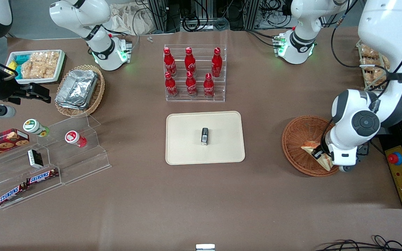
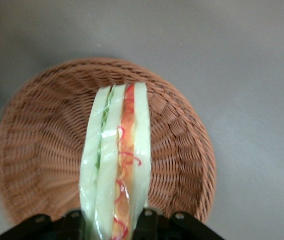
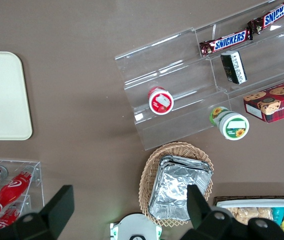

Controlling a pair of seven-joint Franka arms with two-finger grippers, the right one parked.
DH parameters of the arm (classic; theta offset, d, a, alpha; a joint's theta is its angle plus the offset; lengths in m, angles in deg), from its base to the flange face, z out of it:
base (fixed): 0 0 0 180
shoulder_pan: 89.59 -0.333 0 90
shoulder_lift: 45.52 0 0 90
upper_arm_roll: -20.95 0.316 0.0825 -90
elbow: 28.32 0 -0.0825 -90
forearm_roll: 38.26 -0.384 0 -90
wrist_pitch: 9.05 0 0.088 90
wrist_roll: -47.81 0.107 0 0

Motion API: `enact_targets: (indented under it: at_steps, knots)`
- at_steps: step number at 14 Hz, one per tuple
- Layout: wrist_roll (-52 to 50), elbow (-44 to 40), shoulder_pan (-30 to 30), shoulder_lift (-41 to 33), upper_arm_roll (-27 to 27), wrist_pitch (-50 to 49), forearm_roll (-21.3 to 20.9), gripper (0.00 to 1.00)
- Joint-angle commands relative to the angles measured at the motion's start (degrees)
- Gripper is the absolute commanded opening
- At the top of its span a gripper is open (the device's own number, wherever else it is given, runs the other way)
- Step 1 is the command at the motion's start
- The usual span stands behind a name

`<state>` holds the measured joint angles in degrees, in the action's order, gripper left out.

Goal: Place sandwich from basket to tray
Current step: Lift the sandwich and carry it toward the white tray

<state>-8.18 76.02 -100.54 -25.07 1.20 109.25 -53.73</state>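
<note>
Sandwich (image 2: 115, 165) base hidden in gripper (image 2: 114, 225)

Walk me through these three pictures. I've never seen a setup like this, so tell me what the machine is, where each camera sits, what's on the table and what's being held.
These are two white robot arms bolted to a brown table. One picture looks down on the table from the front; the other two come from cameras on each arm's wrist.

The working arm's gripper is down in the round wicker basket, shut on a triangular sandwich. Its wrist camera shows the sandwich edge-on, pinched between the fingers, above the basket.

The beige tray in the middle of the table is where the sandwich should go; a small dark packet already lies on it. Also on the table: a clear rack of red bottles, foil containers and Snickers bars.
</note>
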Motion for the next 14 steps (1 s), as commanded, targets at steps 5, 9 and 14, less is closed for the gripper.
enact_targets:
  at_steps: [5, 9, 14]
  knots:
    - [-1.4, -25.8, 0.1, -0.2, -13.3, -27.9, 5.3, 0.0]
    - [-0.4, -25.9, 0.2, 3.9, -24.5, -22.9, 4.7, 0.0]
    - [-2.1, -13.2, 8.9, 12.1, -25.7, -7.0, -9.6, 0.0]
